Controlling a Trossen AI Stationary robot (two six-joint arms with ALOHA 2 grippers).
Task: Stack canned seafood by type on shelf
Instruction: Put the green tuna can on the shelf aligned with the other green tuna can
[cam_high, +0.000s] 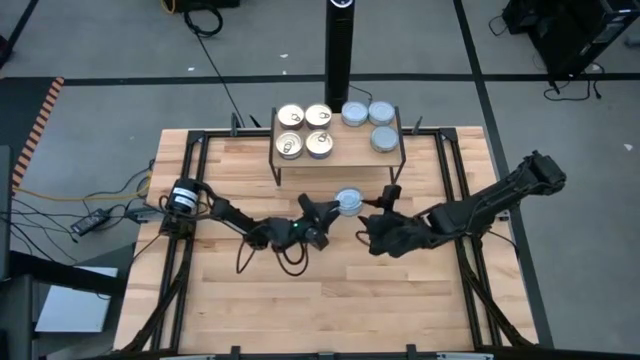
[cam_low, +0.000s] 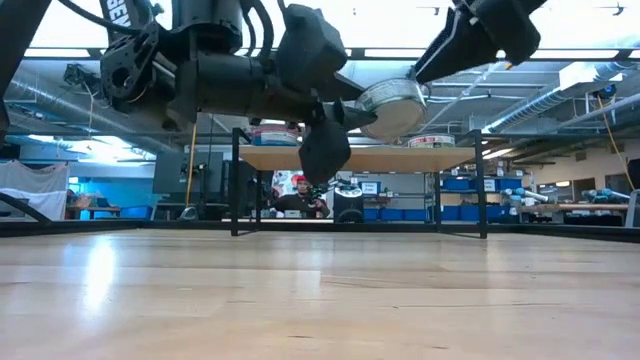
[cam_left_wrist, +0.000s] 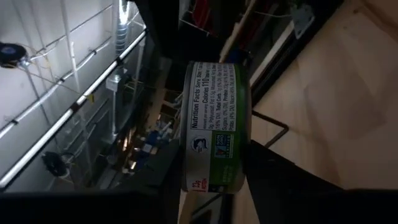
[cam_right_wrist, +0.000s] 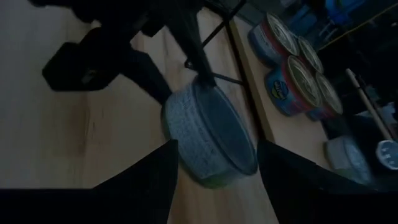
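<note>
We see the left gripper (cam_high: 330, 208) clamped on a blue-grey lidded tin (cam_high: 349, 201), held in the air just in front of the shelf (cam_high: 338, 150), while the right gripper (cam_high: 378, 208) sits beside it with fingers apart, straddling the tin without gripping. We judge the tin rigid, fairly dense and slick on its printed wall, so it is best taken across the side wall, kept level. On the shelf lie four gold-lidded tins (cam_high: 304, 131) to one side and three blue-grey tins (cam_high: 370, 120) to the other.
</note>
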